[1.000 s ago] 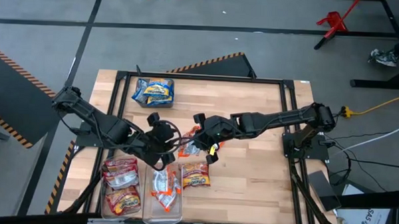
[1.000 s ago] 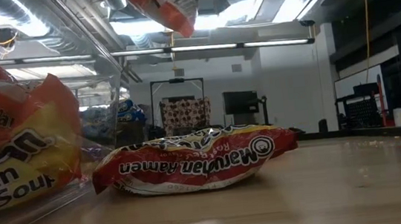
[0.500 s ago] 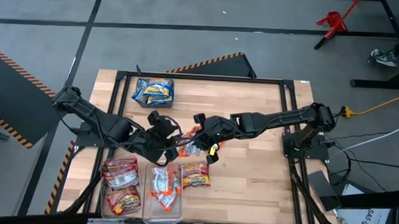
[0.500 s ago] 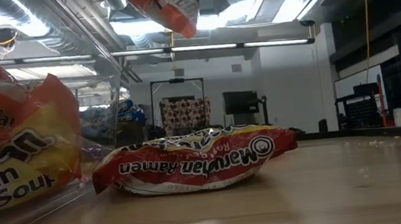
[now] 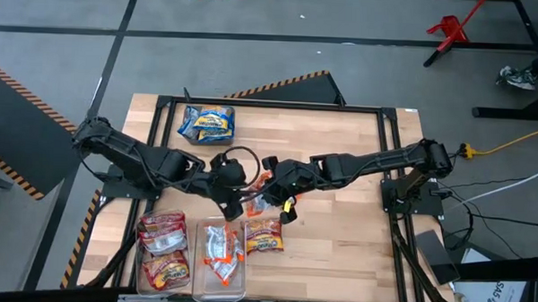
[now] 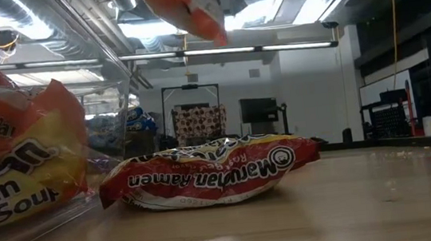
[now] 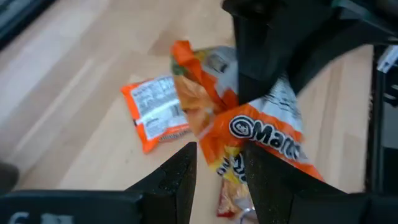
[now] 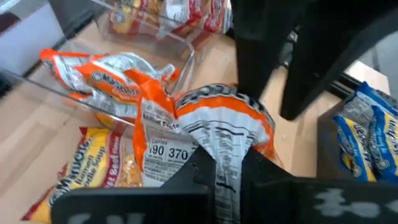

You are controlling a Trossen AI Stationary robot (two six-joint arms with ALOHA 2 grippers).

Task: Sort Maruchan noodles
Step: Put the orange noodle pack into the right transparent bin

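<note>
My main worry is the handover at mid-table. My right gripper (image 8: 219,177) is pinched shut on one end of an orange-and-white crinkly plastic ramen packet (image 8: 205,134), held off the wood, and my left gripper (image 7: 219,171) is right up against the same packet with its fingers partly apart. From the left wrist view the packet hangs between those fingers, but I cannot tell whether they are gripping it or only bracketing it. If both arms pull at once, the thin film could tear or slide out of the right pinch. If the right lets go before the left has a firm hold, the packet would likely drop onto the red-and-yellow ramen packet (image 5: 262,235) lying loose on the table just right of the bins, rather than into a bin. The two wrists are also crowded together, so a careless move could knock them.

The held packet is crumpled and folded, its printed back facing the right wrist camera. The middle clear rectangular plastic bin (image 5: 220,281) near the front edge already holds a matching orange-and-white packet (image 5: 221,252). The clear bin (image 5: 140,254) to its left holds red-and-yellow packets (image 5: 163,235). A clear bin of blue-and-yellow packets (image 5: 207,123) sits at the back of the table, just left of centre.
</note>
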